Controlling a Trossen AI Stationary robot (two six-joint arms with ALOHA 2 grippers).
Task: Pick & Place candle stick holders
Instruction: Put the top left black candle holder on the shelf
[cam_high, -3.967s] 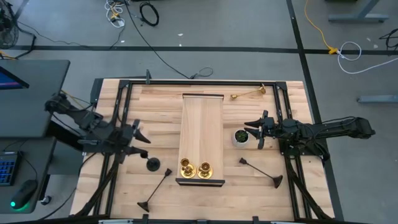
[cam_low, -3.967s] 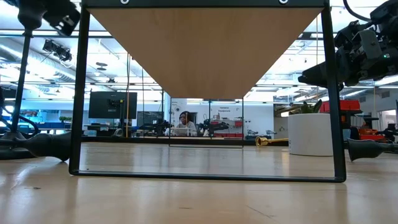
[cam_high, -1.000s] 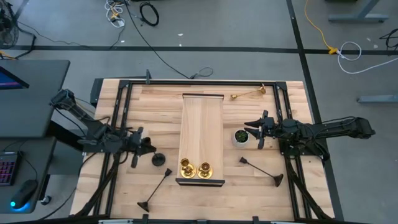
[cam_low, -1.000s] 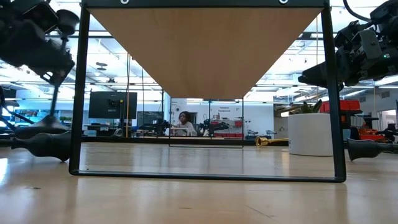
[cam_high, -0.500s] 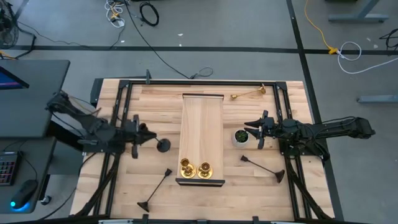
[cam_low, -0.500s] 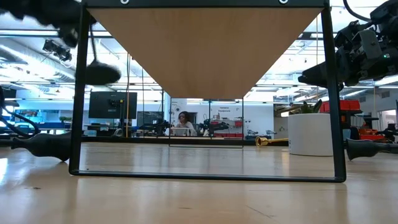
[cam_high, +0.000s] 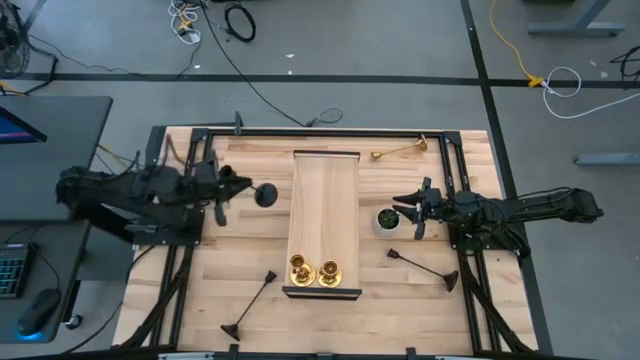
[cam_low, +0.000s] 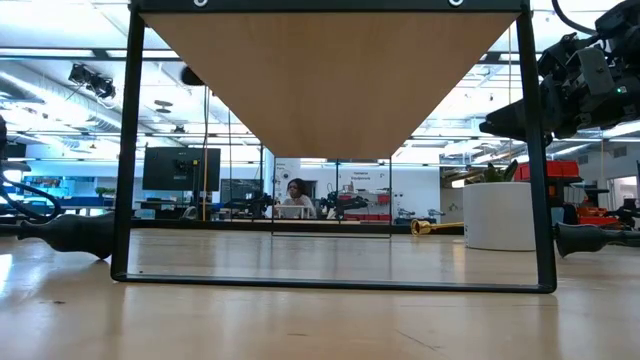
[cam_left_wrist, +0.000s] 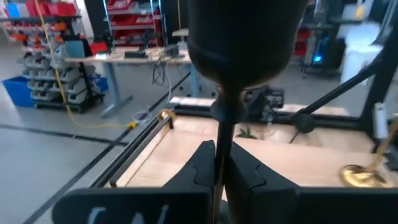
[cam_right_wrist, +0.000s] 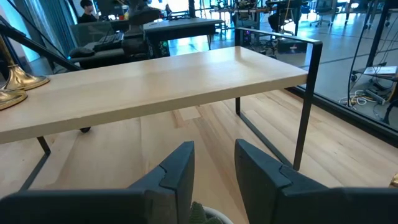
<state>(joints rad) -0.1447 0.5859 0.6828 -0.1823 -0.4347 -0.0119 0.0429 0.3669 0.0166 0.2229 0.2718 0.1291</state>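
- The left claw (cam_high: 232, 187) is hovering above the tabletop (cam_high: 250, 240) just left of the raised wooden shelf (cam_high: 324, 215), with its fingers (cam_left_wrist: 202, 163) pinching the thin stem of a black candle stick holder (cam_high: 264, 194).
- In the left wrist view, that held holder (cam_left_wrist: 239, 56) is pointing its flared round base away from the claw, toward the shelf.
- Two brass candle stick holders (cam_high: 314, 270) are standing side by side on the near end of the shelf.
- A third brass holder (cam_high: 400, 151) is lying on its side on the tabletop off the shelf's far right corner.
- A black holder (cam_high: 250, 306) is lying on the tabletop to the left of the shelf's near end.
- Another black holder (cam_high: 422, 268) is lying to the right of the shelf's near end.
- The right claw (cam_high: 412, 208) is hanging to the right of the shelf, over a small white pot with a green plant (cam_high: 386, 219); its fingers (cam_right_wrist: 176, 169) are standing apart and holding nothing.
- In the low view the held holder is probably the small dark shape (cam_low: 190, 76) up beside the shelf's left leg, though it is hard to make out.
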